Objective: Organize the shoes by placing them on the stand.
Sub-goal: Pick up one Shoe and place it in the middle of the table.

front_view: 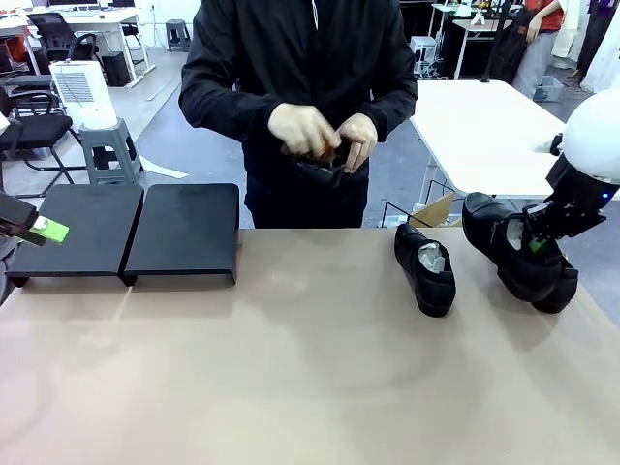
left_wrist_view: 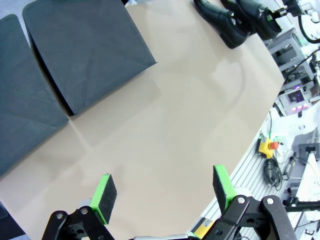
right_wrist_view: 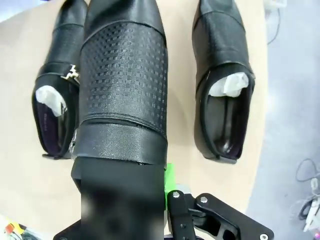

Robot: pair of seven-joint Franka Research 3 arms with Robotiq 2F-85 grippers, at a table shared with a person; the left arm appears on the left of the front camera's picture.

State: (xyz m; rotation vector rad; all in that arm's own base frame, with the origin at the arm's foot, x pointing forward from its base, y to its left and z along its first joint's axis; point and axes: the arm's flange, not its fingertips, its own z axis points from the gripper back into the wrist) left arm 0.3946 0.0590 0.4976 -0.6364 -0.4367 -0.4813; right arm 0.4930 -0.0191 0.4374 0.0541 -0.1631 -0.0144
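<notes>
My right gripper (front_view: 536, 239) is shut on a glossy black shoe (front_view: 499, 231), gripping its heel opening and holding it tilted above the table's right end. In the right wrist view this held shoe (right_wrist_view: 125, 75) hangs between two shoes lying on the table, one (right_wrist_view: 55, 115) to its left and one (right_wrist_view: 222, 100) to its right, both with white stuffing. The person's hands hold another shoe (front_view: 320, 160) at the far side. The stand (front_view: 184, 232), two matte-black platforms, sits at the far left with nothing on it. My left gripper (left_wrist_view: 164, 190) hangs open above the bare tabletop near the stand (left_wrist_view: 85, 50).
The tan tabletop (front_view: 291, 368) is bare in the middle and front. A white table (front_view: 484, 136) and a cardboard box (front_view: 436, 211) stand behind on the right. Beyond the table's edge in the left wrist view lies a yellow stop button (left_wrist_view: 268, 146).
</notes>
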